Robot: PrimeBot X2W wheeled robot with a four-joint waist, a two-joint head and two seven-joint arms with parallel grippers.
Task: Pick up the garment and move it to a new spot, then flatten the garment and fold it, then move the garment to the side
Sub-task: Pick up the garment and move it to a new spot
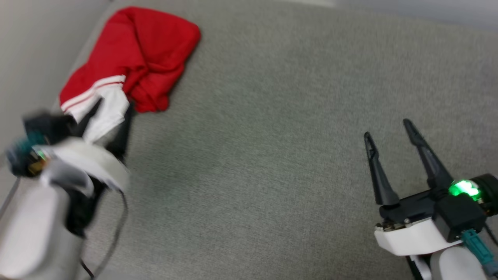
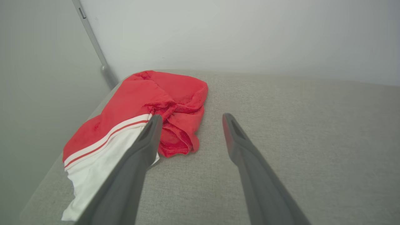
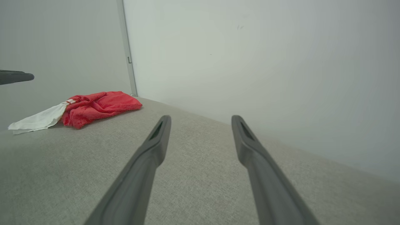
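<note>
The garment lies bunched in a heap at the far left corner of the grey fabric surface, red with a white sleeve and red-and-white stripe trim. My left gripper is blurred and hovers open over the white sleeve end. In the left wrist view its fingers straddle the garment's near right edge, with nothing between them. My right gripper stands open at the lower right, far from the cloth. The right wrist view has its gripper over bare fabric, with the garment off to the left.
Pale walls close in the surface on the left and at the back. A grey vertical strip runs down the corner behind the garment. The surface's left edge passes right beside the cloth. Open grey fabric stretches between the two grippers.
</note>
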